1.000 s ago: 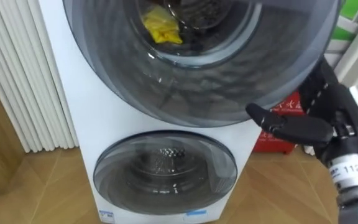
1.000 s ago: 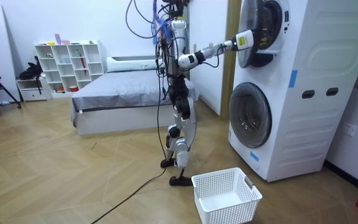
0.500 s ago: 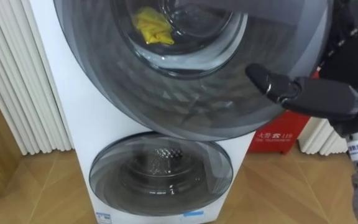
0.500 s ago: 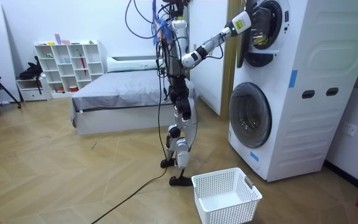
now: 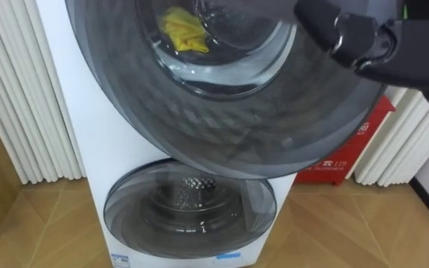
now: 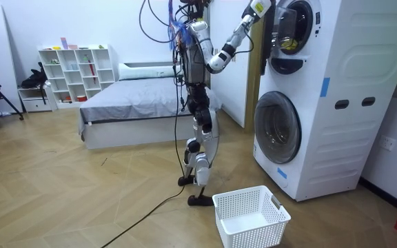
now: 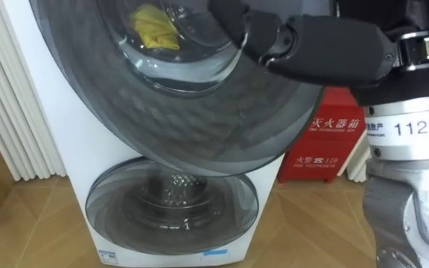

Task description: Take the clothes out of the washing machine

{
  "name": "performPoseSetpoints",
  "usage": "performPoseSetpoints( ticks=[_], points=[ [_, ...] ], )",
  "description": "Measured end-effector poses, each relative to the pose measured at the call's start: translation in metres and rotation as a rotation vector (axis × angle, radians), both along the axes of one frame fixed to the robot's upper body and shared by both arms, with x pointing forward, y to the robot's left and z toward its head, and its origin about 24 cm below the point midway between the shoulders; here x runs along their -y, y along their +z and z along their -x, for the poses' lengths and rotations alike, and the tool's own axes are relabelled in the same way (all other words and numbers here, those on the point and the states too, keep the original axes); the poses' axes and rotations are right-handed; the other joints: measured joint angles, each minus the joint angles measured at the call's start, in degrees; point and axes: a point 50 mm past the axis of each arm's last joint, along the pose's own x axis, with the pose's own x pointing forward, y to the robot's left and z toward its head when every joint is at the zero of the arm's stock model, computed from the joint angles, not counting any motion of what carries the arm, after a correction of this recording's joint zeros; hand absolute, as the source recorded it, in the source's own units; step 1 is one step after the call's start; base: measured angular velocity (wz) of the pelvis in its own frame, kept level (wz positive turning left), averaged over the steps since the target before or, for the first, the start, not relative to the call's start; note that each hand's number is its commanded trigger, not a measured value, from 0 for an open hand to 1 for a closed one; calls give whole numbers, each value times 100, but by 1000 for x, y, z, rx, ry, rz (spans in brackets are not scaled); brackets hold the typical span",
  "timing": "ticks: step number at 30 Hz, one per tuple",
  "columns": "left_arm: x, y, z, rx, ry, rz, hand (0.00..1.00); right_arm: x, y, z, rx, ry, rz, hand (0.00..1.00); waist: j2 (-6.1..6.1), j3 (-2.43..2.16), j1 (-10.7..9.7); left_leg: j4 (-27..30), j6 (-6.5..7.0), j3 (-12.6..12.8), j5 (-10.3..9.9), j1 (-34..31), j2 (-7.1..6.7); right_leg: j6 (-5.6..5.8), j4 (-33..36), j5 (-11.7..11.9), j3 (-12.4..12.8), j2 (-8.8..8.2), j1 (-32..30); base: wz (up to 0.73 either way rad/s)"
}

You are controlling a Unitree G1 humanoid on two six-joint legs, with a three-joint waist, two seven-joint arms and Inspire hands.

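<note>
Up at the top edge of the eye views the right hand [image 7: 326, 48] is cut off. One dark finger [image 7: 233, 18] is bent at its joints, pointing toward the robot's left across the upper door [image 5: 222, 119] of the washing machine [image 6: 336, 103]. The other fingers run out of the picture, so I cannot tell whether they are spread or curled, nor whether that finger touches the glass. How far the grey door stands open is hard to judge; its rim overlaps the top of the lower door [image 5: 188, 212] and covers part of a red box [image 5: 345, 149] below the finger. Left of the fingertip, behind the door's glass bowl, sits the yellow cloth [image 5: 183, 30], a crumpled bright lump. Half a second ago the finger lay lower, over the door's right side; it has risen to the level of the bowl, and the room view shows the arm lifted higher. The cloth has stayed in place. A white basket [image 6: 250, 217] stands on the floor, well below the hand.
</note>
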Motion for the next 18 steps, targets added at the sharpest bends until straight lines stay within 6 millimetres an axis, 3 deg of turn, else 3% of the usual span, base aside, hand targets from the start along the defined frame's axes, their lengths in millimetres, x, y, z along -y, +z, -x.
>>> performPoseSetpoints(
  ticks=[5,15,18],
  points=[
    [1,-1,3,-29,-5,7,0,-5,-3,1,5,61,5,0,12,5,45,6,-1,43,1,7,12,-10,0,6,-3,3,-10,-2],
    [7,-3,-2,-54,-77,20,0,-15,-24,2,18,318,-242,0,76,-2,300,63,-20,-10,10,3,41,-58,27,37,-30,28,6,-1],
    [8,-3,-7,-58,-99,8,0,-27,-29,5,35,434,-280,0,95,3,370,56,-51,-64,18,-21,53,-72,27,45,-58,0,-11,4]
  ],
)
